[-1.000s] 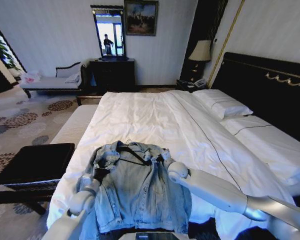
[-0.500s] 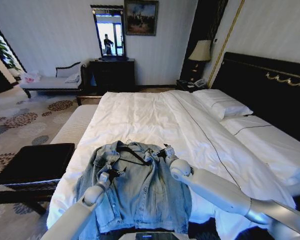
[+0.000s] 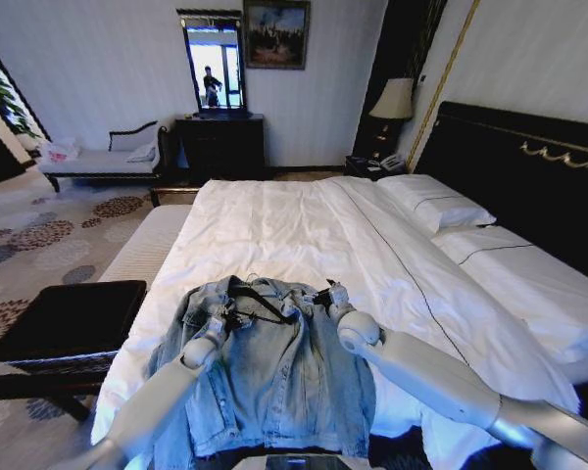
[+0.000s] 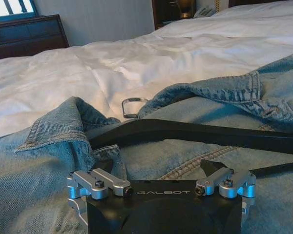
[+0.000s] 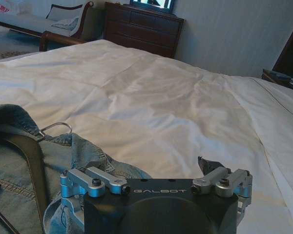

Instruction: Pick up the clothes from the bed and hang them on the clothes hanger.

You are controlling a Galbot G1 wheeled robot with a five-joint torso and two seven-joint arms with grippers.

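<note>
Denim jacket [image 3: 269, 377] on bed [image 3: 274, 225] near edge, clothes hanger [image 3: 260, 302] inside collar. Left claw [image 3: 223, 318] and right claw [image 3: 325, 297] spread wide at shoulders — pinch both shoulders evenly, lift level.

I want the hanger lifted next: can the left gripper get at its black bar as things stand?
Probably yes. The left gripper is open and sits low over the denim jacket, with the clothes hanger bar lying exposed just ahead of it; only a folded collar edge lies nearby.
</note>
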